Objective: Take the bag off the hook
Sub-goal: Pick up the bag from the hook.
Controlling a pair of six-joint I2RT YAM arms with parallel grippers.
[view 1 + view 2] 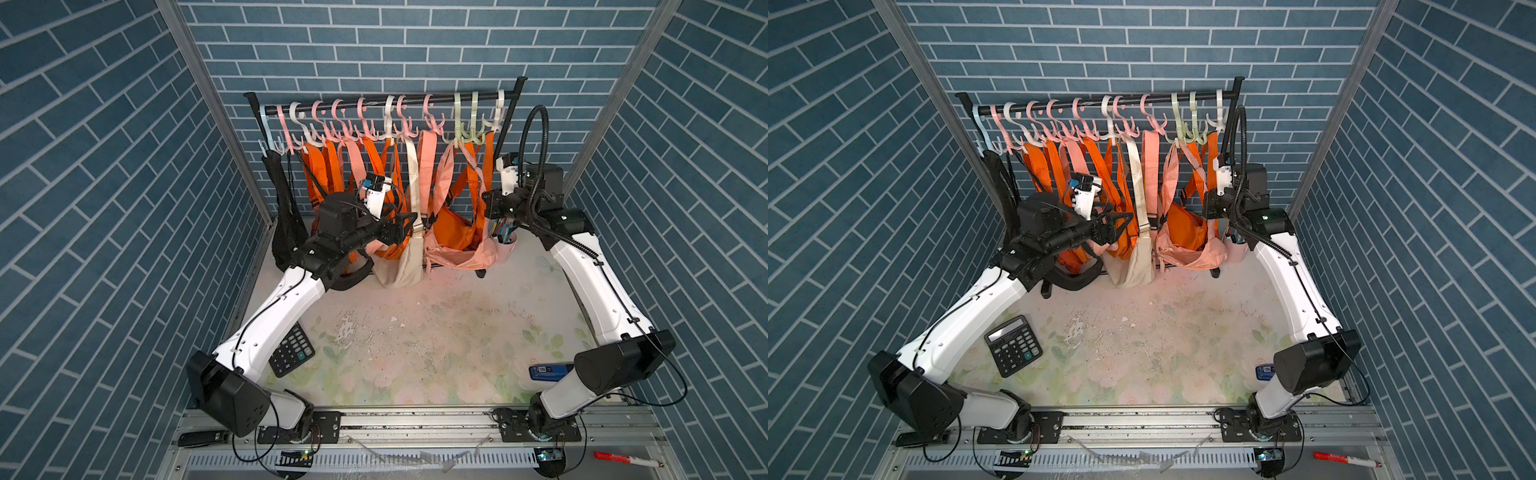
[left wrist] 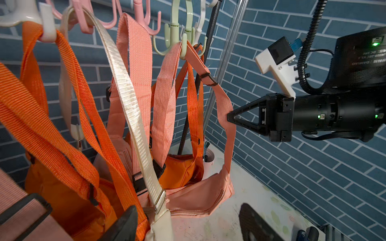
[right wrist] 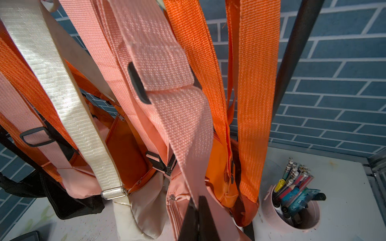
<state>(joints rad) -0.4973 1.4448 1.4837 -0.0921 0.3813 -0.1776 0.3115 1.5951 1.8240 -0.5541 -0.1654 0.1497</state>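
Top views, rack: a black metal rail (image 1: 374, 104) carries plastic hooks hung with orange, pink, cream and black bags.
Top views, bag: the pale pink fabric sling bag (image 1: 461, 259) hangs by its strap from a pale green plastic hook (image 1: 457, 129), its body low at the floral bench (image 1: 415, 332).
Left wrist, left pincer (image 2: 188, 227): jaws wide apart, gripping nothing; a cream fabric bag (image 2: 160, 227) sits between the fingers.
Left wrist, right pincer (image 2: 229, 119): clamped on the pink bag's strap.
Right wrist, cup: a round pink plastic cup (image 3: 271, 210) stands on the bench, packed with pens and markers (image 3: 296, 181).
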